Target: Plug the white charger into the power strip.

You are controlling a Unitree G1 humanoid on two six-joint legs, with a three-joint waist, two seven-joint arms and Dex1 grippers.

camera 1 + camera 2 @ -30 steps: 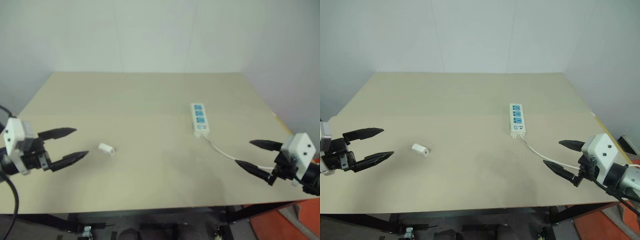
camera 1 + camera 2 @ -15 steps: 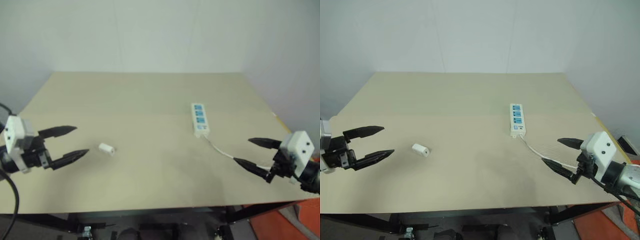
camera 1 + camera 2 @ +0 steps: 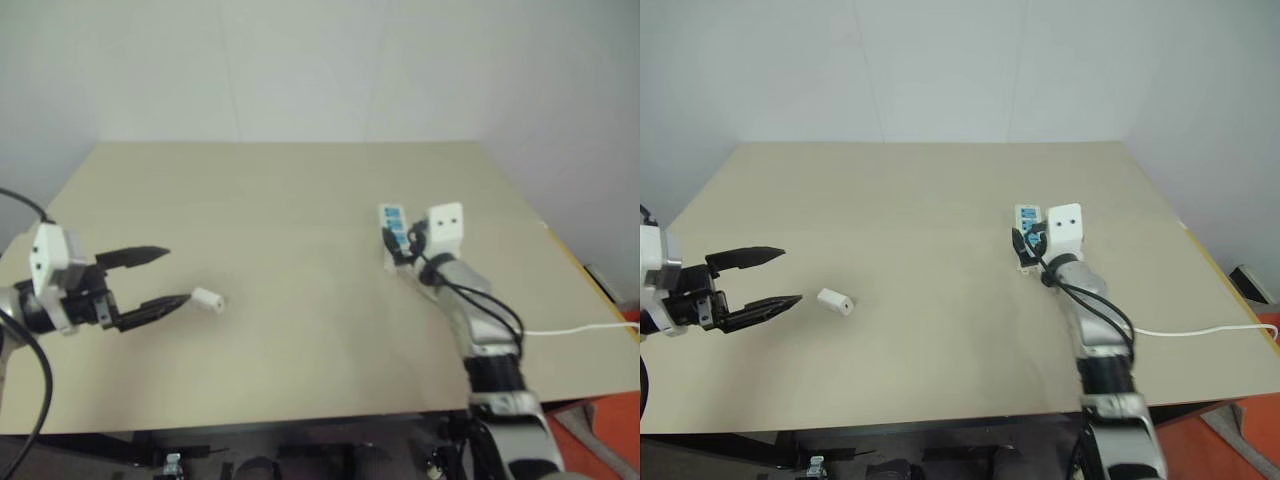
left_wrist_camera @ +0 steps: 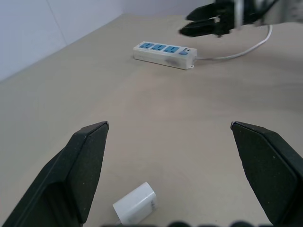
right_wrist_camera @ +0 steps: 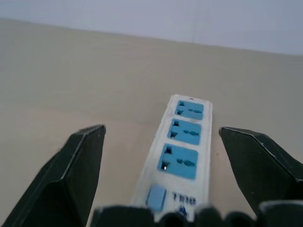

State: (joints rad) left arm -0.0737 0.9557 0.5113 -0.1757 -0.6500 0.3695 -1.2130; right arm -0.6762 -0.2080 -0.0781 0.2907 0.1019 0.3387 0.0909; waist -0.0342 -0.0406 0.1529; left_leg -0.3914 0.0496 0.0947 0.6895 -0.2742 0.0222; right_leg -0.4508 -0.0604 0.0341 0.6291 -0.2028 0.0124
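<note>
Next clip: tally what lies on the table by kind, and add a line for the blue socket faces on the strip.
White charger: 1
Power strip, with its cord: 1
Total on the table: 2
Blue socket faces on the power strip: 3

Colours of the things on the beige surface (image 3: 920,190).
The power strip (image 5: 182,156) is white with three blue socket faces and a pale blue switch; its cord (image 3: 1185,330) is white. The white charger (image 3: 835,302) is plain white. Both the left tool (image 3: 768,278) and the right tool (image 3: 1023,243) have black fingers and white housings.
</note>
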